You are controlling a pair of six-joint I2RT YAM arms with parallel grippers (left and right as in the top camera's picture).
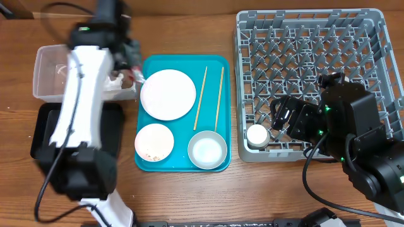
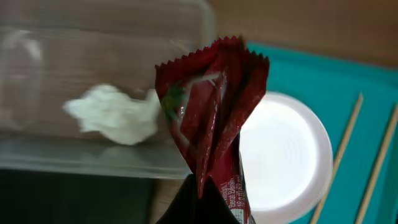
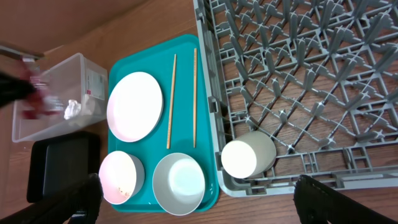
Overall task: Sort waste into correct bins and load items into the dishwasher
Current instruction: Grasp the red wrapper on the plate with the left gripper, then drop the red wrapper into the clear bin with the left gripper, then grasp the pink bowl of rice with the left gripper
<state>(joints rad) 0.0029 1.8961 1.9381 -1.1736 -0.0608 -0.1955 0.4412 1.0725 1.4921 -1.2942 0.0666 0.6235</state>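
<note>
My left gripper [image 2: 208, 202] is shut on the crumpled red wrapper [image 2: 211, 112] and holds it over the near edge of the clear tub [image 1: 47, 75]. A white tissue [image 2: 115, 115] lies in the tub. The black tray [image 1: 43, 129] lies beside the tub. On the teal tray are the large plate [image 1: 167, 94], two chopsticks [image 1: 201, 98], a smaller white dish with rice grains [image 1: 154, 142] and the grey-rimmed bowl [image 1: 207, 150]. The white cup [image 3: 249, 155] stands in the grey rack's [image 1: 309, 69] front left corner. My right gripper [image 3: 196, 186] is open and empty above it.
The teal tray [image 1: 218, 63] sits between the bins and the rack, its right edge close to the rack wall. The rack's upright pegs fill most of its floor. Bare wooden table shows along the front and back edges.
</note>
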